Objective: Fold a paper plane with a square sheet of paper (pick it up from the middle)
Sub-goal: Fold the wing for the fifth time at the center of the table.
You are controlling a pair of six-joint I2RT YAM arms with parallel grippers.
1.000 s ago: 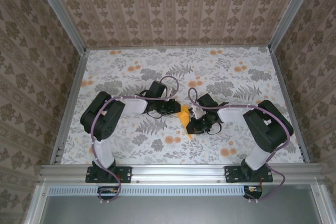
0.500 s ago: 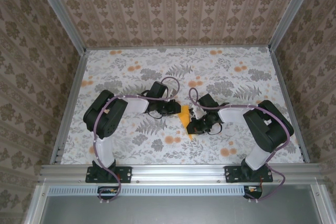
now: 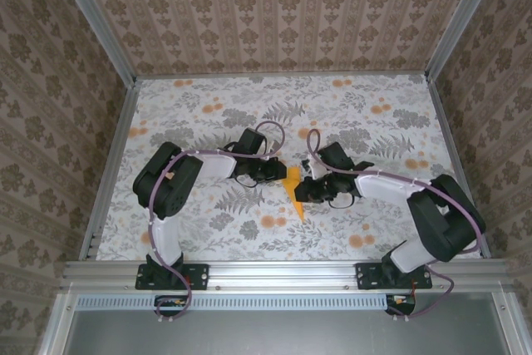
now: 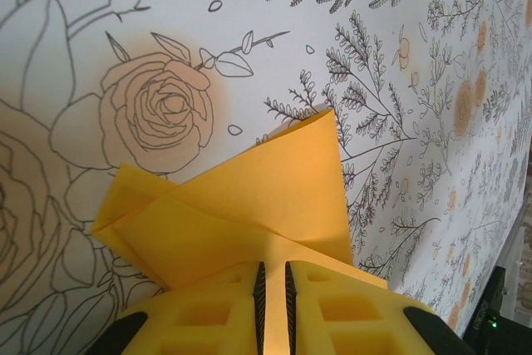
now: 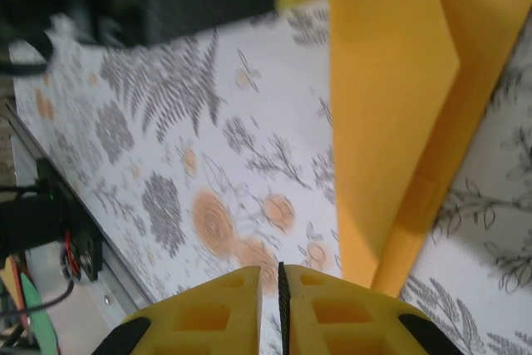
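Left gripper [image 3: 281, 175] rests slightly open over the plane's [image 3: 293, 187] upper part, mid-frame. Right gripper [image 3: 306, 191], slightly open and empty, sits just beside it. Cloth [image 3: 208, 230] lies open all around.

A: Overhead view: bright, even, diffuse light; soft, faint shadows on the white floral cloth [image 3: 208, 230].
B: Right wrist view: motion-blurred throughout; the folded orange-yellow paper [image 5: 391, 122] appears saturated.

centre: left hand [image 3: 281, 176], right hand [image 3: 306, 193] flank paper plane [image 3: 297, 202] | far cloth [image 3: 349, 110]: open | walls [image 3: 274, 14]: 3 sides
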